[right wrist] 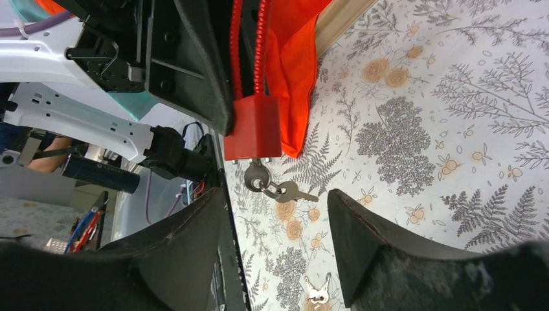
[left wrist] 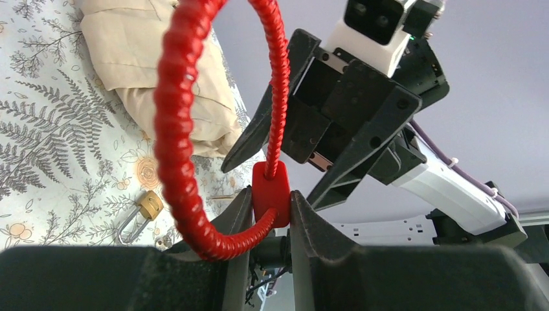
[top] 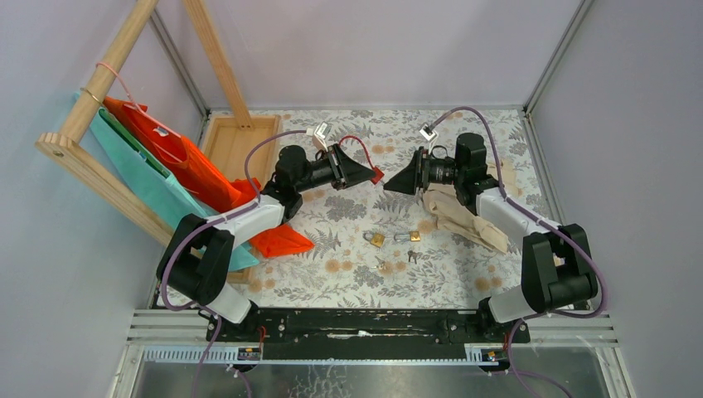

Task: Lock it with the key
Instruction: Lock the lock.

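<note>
My left gripper [top: 370,172] is shut on the small red lock [top: 379,176] and holds it above the table's middle. In the left wrist view the lock body [left wrist: 270,193] is clamped between my fingers, and its red cable shackle [left wrist: 173,129] loops up and left. My right gripper [top: 390,185] faces the lock, a short gap away, and is open. In the right wrist view the lock [right wrist: 254,127] hangs ahead of the open gripper [right wrist: 275,194]. A key [right wrist: 257,175] sticks in its underside, with a second key [right wrist: 294,192] dangling from the ring.
Two small brass padlocks [top: 377,240] [top: 414,236] and loose keys [top: 412,255] lie on the floral table below. A beige cloth [top: 460,215] lies under the right arm. A wooden tray [top: 228,137], orange bags [top: 178,162] and a wooden frame [top: 99,83] stand at the left.
</note>
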Robot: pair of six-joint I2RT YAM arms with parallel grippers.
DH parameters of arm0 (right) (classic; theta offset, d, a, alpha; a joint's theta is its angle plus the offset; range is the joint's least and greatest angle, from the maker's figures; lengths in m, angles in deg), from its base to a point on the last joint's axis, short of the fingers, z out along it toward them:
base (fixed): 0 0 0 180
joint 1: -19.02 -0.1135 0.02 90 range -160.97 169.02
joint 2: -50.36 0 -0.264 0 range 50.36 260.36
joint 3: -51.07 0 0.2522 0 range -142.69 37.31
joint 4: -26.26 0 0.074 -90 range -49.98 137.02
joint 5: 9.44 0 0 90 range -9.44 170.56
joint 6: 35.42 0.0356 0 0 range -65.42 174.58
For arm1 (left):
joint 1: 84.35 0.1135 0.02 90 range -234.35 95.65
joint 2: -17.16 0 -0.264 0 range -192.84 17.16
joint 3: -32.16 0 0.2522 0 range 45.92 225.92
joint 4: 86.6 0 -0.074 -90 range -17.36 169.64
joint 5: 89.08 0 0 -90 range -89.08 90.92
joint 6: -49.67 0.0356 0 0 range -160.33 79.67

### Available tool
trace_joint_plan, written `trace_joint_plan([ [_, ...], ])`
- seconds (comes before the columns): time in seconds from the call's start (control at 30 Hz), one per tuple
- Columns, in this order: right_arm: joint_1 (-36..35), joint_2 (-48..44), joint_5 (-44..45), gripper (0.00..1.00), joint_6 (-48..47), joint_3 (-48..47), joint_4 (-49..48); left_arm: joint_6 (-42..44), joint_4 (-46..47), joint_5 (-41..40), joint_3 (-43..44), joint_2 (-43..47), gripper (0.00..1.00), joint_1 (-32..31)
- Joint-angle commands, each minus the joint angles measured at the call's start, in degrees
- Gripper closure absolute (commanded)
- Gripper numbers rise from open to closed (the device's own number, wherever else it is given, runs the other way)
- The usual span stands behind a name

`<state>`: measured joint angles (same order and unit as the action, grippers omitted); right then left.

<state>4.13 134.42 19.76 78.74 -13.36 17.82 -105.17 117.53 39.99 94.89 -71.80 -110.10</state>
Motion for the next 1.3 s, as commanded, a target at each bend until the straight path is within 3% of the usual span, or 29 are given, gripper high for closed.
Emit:
trace_joint_plan([
  [0.0,-0.20,1.04,-3.66,0.36,4.83,-1.44,-7.27,-0.89,6.36,1.29,-0.36,1.54,1.00,0.07],
  [0.77,-1.85,2.35,-4.05,0.71,6.01,-2.59,-9.18,-0.99,6.37,1.19,-0.63,1.33,1.00,0.01],
  [1.03,-1.97,0.94,-1.12,0.87,0.47,-3.12,-4.42,-0.05,1.57,-0.04,0.44,1.36,1.00,-0.30],
  [1.13,-1.97,0.44,-0.42,0.87,-0.76,-3.29,-2.70,0.50,0.18,-0.39,0.63,1.39,1.00,-0.39],
  [1.27,-1.98,0.34,-0.64,0.74,-0.86,-2.95,-2.55,0.42,0.46,-0.40,0.61,1.66,1.00,-0.35],
])
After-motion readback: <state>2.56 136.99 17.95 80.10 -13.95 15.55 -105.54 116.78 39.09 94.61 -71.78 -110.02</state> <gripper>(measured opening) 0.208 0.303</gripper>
